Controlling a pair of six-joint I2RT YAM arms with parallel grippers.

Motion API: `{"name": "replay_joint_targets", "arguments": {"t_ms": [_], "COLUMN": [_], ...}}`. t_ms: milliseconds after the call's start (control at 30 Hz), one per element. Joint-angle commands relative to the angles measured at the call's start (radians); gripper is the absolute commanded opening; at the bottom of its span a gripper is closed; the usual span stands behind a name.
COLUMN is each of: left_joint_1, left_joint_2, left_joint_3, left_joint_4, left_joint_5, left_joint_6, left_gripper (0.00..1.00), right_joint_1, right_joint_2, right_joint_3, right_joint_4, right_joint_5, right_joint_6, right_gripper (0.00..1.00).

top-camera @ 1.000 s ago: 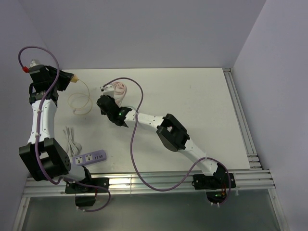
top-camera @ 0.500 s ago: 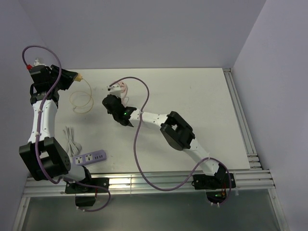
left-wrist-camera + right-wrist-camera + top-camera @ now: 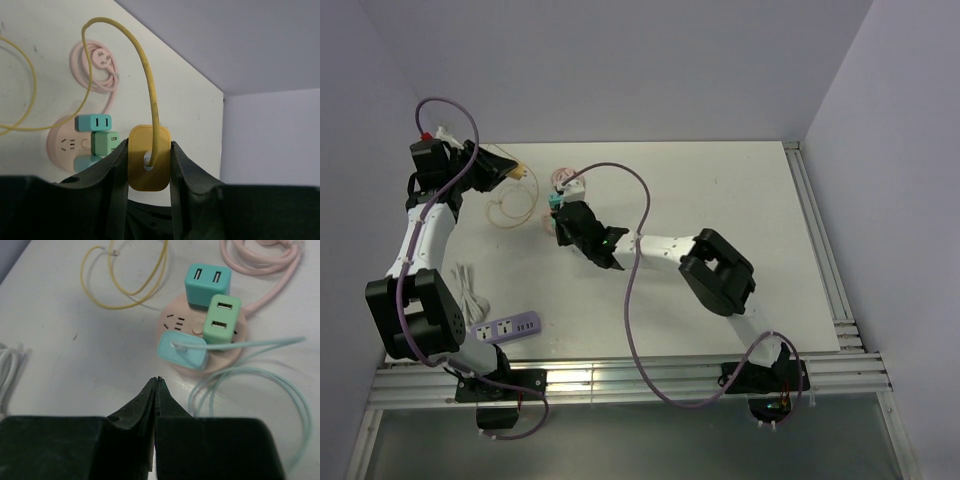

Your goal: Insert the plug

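Note:
My left gripper (image 3: 148,150) is shut on a yellow plug (image 3: 148,165) and holds it above the table; its yellow cable (image 3: 150,85) arcs up and away. In the top view the left gripper (image 3: 512,168) is left of a round pink socket hub (image 3: 556,200). The hub (image 3: 172,325) carries a teal adapter (image 3: 207,282), a green adapter (image 3: 222,320) and a light blue plug (image 3: 182,350); free slots face its left side. My right gripper (image 3: 156,380) is shut and empty, just short of the hub. In the top view it (image 3: 563,212) touches or nearly touches the hub.
A pink cable coil (image 3: 100,70) lies behind the hub. A light blue cable (image 3: 260,385) loops at its right. A purple power strip (image 3: 506,327) and a white cable (image 3: 468,285) lie at the near left. Metal rails (image 3: 820,240) run along the right edge.
My left gripper has swung right and forward with the yellow plug, closer to the hub. My right arm has shifted right, uncovering part of the hub.

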Motion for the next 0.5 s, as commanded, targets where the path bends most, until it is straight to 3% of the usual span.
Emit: {"name": "replay_joint_targets", "arguments": {"t_ms": [0, 233, 333, 467], "left_joint_1": [0.002, -0.048, -0.138, -0.2], "left_joint_2": [0.032, 0.047, 0.046, 0.021], "left_joint_3": [-0.014, 0.025, 0.072, 0.042], "left_joint_4": [0.065, -0.078, -0.17, -0.156], "left_joint_5": [0.115, -0.029, -0.216, -0.396], "left_joint_6": [0.004, 0.105, 0.146, 0.11], "left_gripper": [0.0, 0.0, 0.0, 0.0], "right_joint_1": [-0.004, -0.026, -0.078, -0.128], "right_joint_2": [-0.197, -0.547, -0.675, -0.792], "right_joint_3": [-0.079, -0.433, -0.58, -0.717], "right_joint_4": [0.091, 0.074, 0.068, 0.07], "right_joint_5": [0.021, 0.091, 0.038, 0.024], "right_joint_6": [0.009, 0.044, 0.104, 0.125], "right_gripper": [0.0, 0.0, 0.0, 0.0]}}
